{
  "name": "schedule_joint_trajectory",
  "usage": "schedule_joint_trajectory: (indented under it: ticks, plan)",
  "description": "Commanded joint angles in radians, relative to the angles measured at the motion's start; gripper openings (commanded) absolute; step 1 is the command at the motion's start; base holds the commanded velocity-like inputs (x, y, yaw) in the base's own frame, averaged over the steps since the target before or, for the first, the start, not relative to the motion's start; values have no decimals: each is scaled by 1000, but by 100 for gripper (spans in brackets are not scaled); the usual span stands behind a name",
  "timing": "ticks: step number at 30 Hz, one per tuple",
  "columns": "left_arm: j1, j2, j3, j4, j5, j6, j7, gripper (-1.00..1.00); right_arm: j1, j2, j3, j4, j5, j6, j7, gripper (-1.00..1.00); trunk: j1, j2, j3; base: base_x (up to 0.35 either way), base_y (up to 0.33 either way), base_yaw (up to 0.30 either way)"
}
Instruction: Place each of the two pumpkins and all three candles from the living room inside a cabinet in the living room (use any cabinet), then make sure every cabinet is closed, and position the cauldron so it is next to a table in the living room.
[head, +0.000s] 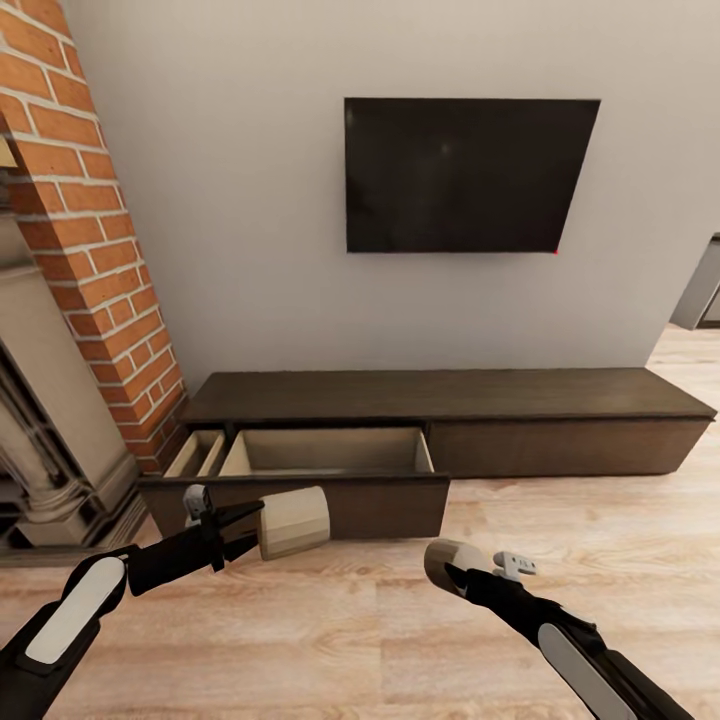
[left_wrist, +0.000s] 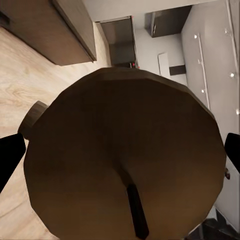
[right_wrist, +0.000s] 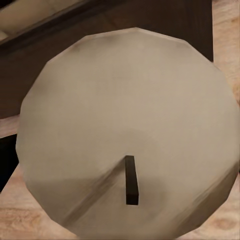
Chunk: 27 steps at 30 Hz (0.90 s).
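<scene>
A candle (head: 293, 521) in the left pincer (head: 240, 520), another candle (head: 447, 562) in the right pincer (head: 470, 575) — cabinet (head: 560, 395) drawer open.

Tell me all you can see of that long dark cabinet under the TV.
The cabinet is a long, low unit of dark-brown wood with a flat top, standing on the pale wood floor against the wall, beside the brick column. Its left drawer is pulled out, showing a pale, bare inside. The right front is shut. Nothing touches it.
</scene>
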Motion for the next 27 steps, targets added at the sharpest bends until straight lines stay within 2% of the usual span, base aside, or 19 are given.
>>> schedule_joint_trajectory:
  ticks: [1, 9, 17, 27]
  plan:
    - [-1, 1, -1, 0, 2, 3, -4, -100, 0, -1, 3, -2, -8, 0, -7, -100, -4, 7, 2, 0, 0, 19]
    - [-1, 1, -2, 0, 2, 3, -4, -100, -1, -1, 7, -2, -7, 3, -3, -100, -35, 63, 27, 0, 0, 4]
    - [-1, 2, -2, 0, 0, 3, -4, -100, 0, -1, 8, -4, -6, 3, -1, -100, -35, 63, 27, 13, 5, 0]
    - [-1, 3, -1, 0, -1, 3, -3, -100, 0, -1, 9, -3, -6, 4, 0, -100, -35, 63, 27, 71, 125, 0]
